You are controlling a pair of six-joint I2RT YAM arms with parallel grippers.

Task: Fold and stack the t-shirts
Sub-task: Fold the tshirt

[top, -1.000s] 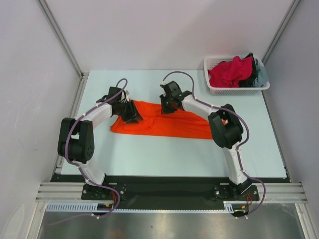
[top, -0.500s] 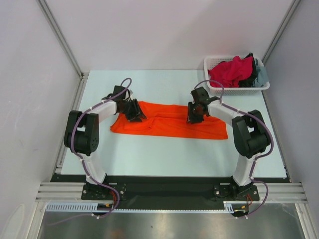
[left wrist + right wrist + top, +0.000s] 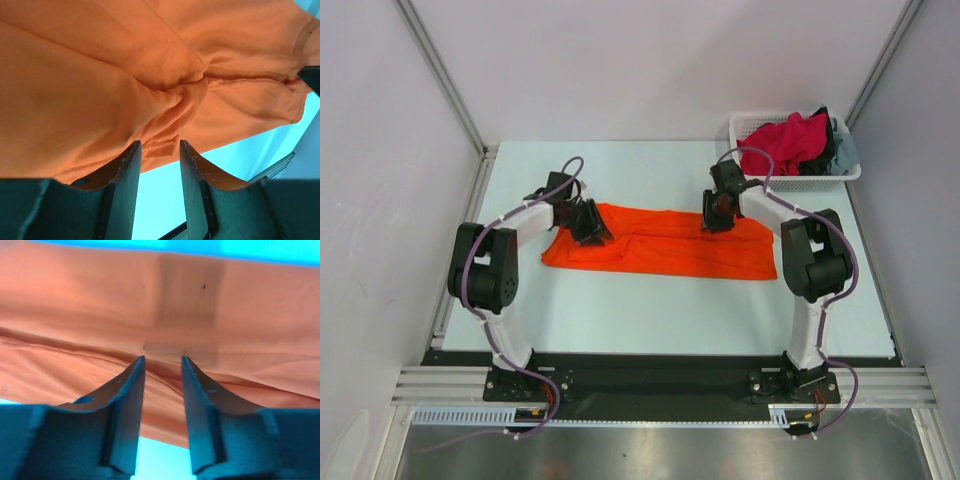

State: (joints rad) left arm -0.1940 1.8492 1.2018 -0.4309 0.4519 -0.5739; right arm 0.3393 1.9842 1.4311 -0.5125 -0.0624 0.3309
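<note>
Top external view: a bright orange t-shirt lies stretched left to right across the middle of the pale table, with both arms reaching over it. The left gripper sits at the shirt's far left corner. The right gripper sits on its far edge, toward the right end.

Seen from the left wrist, the fingers stand a narrow gap apart, with a stitched hem at their tips and bare table showing between them. Creases bunch together just beyond the tips, and nothing is clamped.

Seen from the right wrist, the fingers are likewise slightly parted, their tips at a long fold in the cloth, gripping nothing.

At the table's far right corner, a white mesh basket holds a crimson-pink t-shirt, a black t-shirt and a grey-blue t-shirt, heaped unfolded.
</note>
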